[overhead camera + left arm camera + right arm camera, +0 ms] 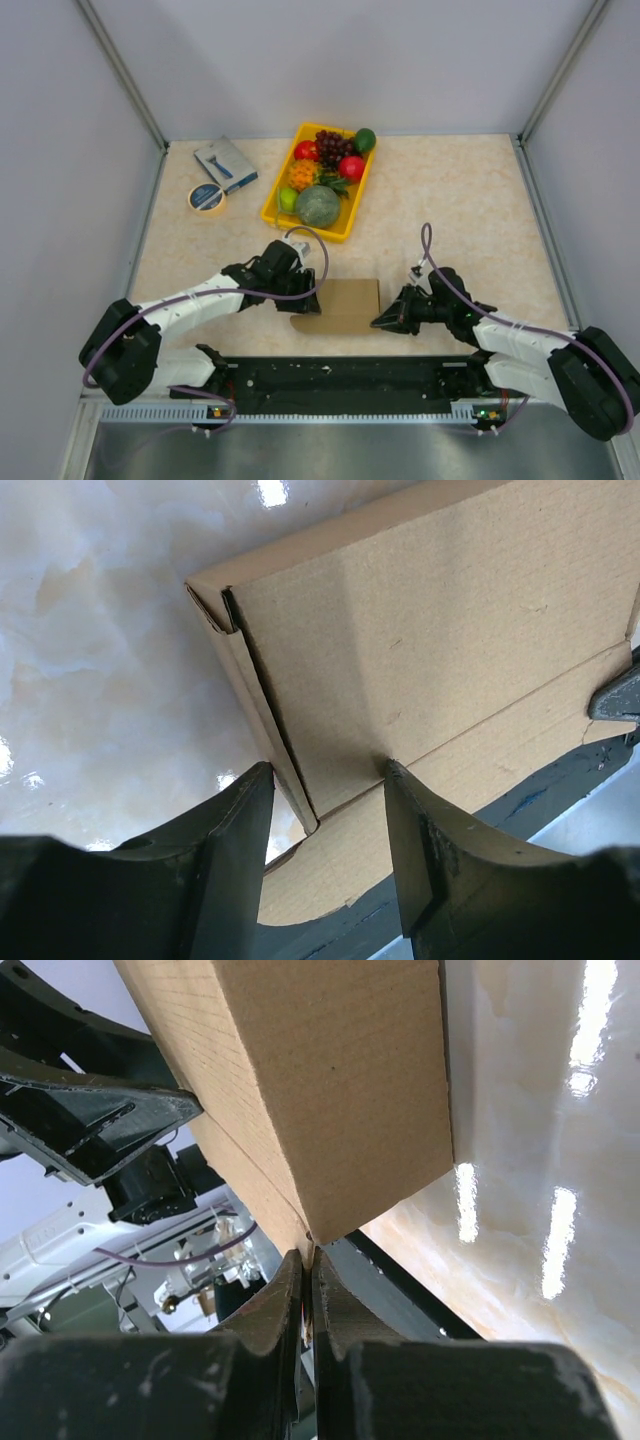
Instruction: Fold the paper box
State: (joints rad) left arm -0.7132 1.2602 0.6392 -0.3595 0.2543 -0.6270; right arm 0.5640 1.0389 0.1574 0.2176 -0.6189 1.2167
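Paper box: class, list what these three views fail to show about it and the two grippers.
- Top view: left end of the box is hidden under the left gripper; creases too small to see.
- Left wrist view: its right part is cut off by the frame edge; near flap partly behind the fingers.
- Right wrist view: whether the shut right gripper pinches cardboard; its own fingers hide that.
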